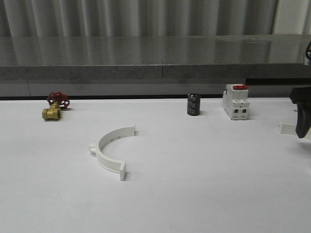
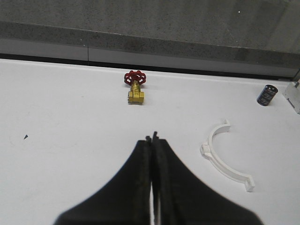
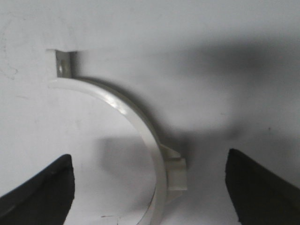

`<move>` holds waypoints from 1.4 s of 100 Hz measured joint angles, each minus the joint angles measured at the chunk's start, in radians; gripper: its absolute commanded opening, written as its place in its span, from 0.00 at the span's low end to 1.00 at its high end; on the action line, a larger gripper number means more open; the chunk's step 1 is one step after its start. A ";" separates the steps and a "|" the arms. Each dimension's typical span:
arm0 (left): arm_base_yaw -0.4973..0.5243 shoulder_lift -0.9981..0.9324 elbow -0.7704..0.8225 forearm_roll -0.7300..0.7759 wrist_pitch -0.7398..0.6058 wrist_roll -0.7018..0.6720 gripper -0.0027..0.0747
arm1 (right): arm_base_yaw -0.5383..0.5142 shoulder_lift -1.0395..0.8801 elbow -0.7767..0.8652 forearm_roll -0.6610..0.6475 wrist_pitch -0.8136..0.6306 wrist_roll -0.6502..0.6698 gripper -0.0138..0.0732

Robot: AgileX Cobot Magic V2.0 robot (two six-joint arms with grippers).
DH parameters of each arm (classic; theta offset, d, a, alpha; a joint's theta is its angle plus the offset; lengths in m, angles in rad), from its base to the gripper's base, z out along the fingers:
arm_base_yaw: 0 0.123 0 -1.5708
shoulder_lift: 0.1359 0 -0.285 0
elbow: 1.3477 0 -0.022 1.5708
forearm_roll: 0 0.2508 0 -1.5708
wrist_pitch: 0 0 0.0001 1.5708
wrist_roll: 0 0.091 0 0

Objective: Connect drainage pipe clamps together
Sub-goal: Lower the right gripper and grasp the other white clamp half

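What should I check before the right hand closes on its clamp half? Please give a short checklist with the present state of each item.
1. Right hand open: ok, its fingers stand wide apart.
2. Clamp half between the fingers of the right hand: ok, its arc and ear lie in the gap.
3. Fingers touching that half: not yet, there is free space on both sides.
4. Other clamp half free on the table: ok, it lies alone, nothing on it.
5. Left hand ready to grasp: not ok, its fingers are closed together and hold nothing.
6. Height of the right hand above the table: low, close to the table top.
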 measured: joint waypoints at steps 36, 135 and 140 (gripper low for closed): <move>0.000 0.000 0.000 0.000 0.000 0.000 0.01 | 0.000 0.040 -0.005 0.000 -0.002 0.000 0.90; 0.000 0.000 0.000 0.000 0.000 0.000 0.01 | 0.000 0.040 -0.005 0.000 0.012 0.025 0.32; 0.000 0.000 0.000 0.000 0.000 0.000 0.01 | 0.000 0.040 -0.005 0.000 0.012 0.025 0.32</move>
